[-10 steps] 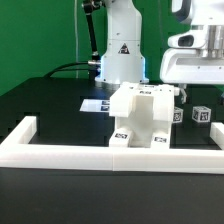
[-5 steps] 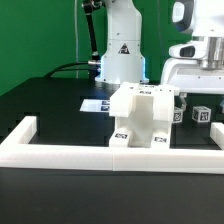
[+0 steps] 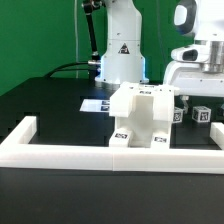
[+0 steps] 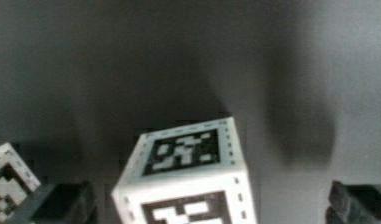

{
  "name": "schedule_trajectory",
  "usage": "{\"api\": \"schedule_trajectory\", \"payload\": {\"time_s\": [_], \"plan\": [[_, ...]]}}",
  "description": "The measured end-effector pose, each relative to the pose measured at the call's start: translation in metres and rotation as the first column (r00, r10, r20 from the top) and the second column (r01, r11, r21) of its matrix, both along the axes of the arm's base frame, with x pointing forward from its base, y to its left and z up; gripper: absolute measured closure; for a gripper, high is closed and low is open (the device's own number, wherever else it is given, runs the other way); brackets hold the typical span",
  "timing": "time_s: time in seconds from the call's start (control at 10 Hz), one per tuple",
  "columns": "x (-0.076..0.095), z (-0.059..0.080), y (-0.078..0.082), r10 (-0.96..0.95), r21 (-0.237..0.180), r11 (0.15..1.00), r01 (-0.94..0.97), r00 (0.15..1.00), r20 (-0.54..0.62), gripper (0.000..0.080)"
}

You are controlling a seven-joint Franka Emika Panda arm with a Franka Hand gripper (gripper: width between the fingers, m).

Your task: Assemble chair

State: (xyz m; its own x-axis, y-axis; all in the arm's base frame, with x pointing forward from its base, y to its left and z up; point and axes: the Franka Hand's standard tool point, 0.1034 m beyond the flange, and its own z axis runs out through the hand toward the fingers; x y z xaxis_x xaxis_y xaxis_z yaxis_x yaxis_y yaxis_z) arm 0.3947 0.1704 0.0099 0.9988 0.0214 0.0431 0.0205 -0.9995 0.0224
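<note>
The partly built chair (image 3: 143, 117), a blocky white piece with square tags on its front, stands mid-table behind the white border frame (image 3: 115, 153). To the exterior view's right of it stand two small tagged chair pieces (image 3: 203, 115). My gripper (image 3: 197, 94) hangs just above them, open. In the wrist view a white tagged block (image 4: 187, 172) stands upright between my dark fingertips (image 4: 62, 204), nearer one of them and untouched. My gripper (image 4: 210, 206) holds nothing. The corner of another tagged piece (image 4: 7, 180) shows at the edge.
The robot's white base (image 3: 121, 55) rises behind the chair. The marker board (image 3: 96, 103) lies flat on the black table beside the base. The border frame's raised ends stand at both front corners.
My gripper has come down a little, over the small tagged pieces. The chair and loose pieces have not moved.
</note>
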Motion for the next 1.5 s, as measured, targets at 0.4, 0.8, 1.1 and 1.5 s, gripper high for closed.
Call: {"api": "schedule_trajectory", "payload": {"time_s": [0.4,0.8,1.1,1.5], "plan": [[0.001,0.000,-0.001,-0.001,0.000,1.000,0.001,1.000,0.000,0.0408],[0.001,0.000,-0.001,-0.001,-0.001,1.000,0.001,1.000,0.000,0.0513],[0.008,0.022,-0.004,-0.015,0.014,1.000,0.015,1.000,-0.015,0.0513],[0.026,0.076,-0.016,-0.038,0.068,0.997,0.040,0.999,-0.022,0.0512]]}}
